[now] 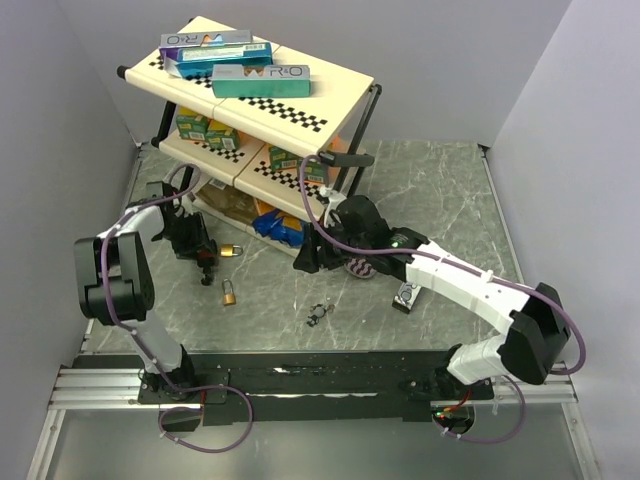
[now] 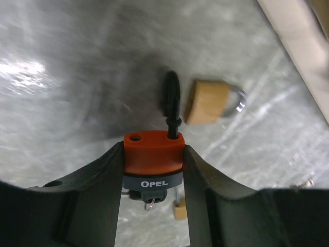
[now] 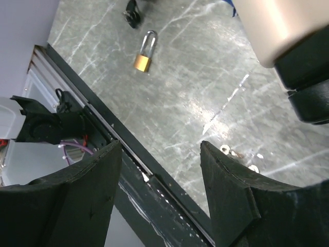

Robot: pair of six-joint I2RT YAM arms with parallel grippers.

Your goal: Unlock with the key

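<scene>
- The left gripper (image 2: 153, 175) is clamped on an orange-red plastic-bodied padlock (image 2: 153, 152) with a grey band reading OPEL, held just above the grey marbled table (image 1: 440, 200).
- The right gripper (image 3: 159, 149) has its fingers spread wide with nothing between them, and it hovers near the shelf foot.
- A small bunch of silver keys (image 1: 318, 313) lies loose on the table, between the two arms and apart from both.
- Risk: those keys lie flat and are tiny, so I reckon the wide fingers could skate over them or push them away.
- Risk: the padlock is pinched only by its sides, and a turning key might twist it in the grip.
- Risk: a squat brass padlock (image 2: 208, 102) sits just beside the held one and could get knocked.
- The left wrist view shows the black oval piece (image 2: 171, 95) standing out of the orange body. I cannot tell whether it is a key head or a shackle seen edge-on.
- The right wrist view shows a long-shackled brass padlock (image 3: 143, 56) plainly, and only the overhead view shows how the arms stand to the keys.
</scene>
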